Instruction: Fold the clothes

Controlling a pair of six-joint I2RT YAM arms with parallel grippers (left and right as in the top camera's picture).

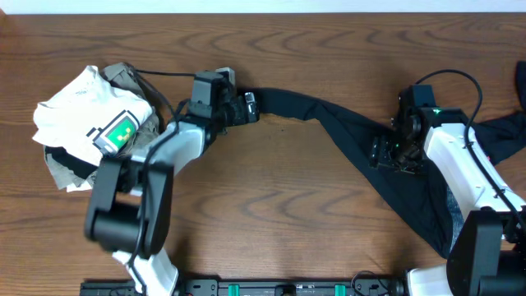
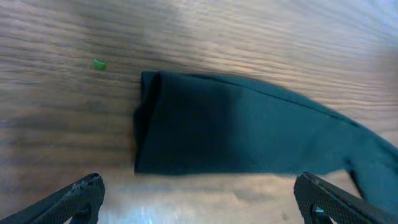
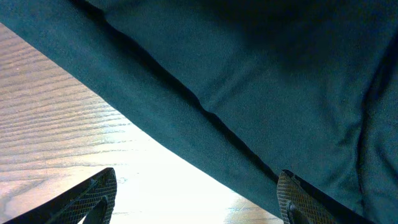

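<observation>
Where the wooden table (image 1: 279,214) meets the left edge of the overhead view, a pile of clothes (image 1: 70,160) lies crumpled, topped by a white garment (image 1: 74,103) with a green pixel-style print (image 1: 122,131) whose details are too small to read. Just right of the pile, the left gripper (image 1: 246,107) sits at the narrow end of a dark garment (image 1: 345,131). The garment's long axis runs from upper centre rightward and down toward the lower right; the narrow end points left and the cloth widens to the right.

In the left wrist view, the garment's squared end (image 2: 236,124) lies flat on the wood beyond the left gripper (image 2: 199,205), whose fingers (image 2: 81,196) stand wide apart and clear of the cloth. A small green speck (image 2: 99,64) lies on the table nearby.

The right gripper (image 1: 382,152) hovers over the garment's wider part. In the right wrist view its fingers (image 3: 93,196) are spread apart above the dark cloth (image 3: 249,81), gripping nothing.

The right arm (image 1: 468,164) hides the garment's lower right portion, and whether the dark cloth at the far right edge (image 1: 503,131) belongs to it cannot be told.
</observation>
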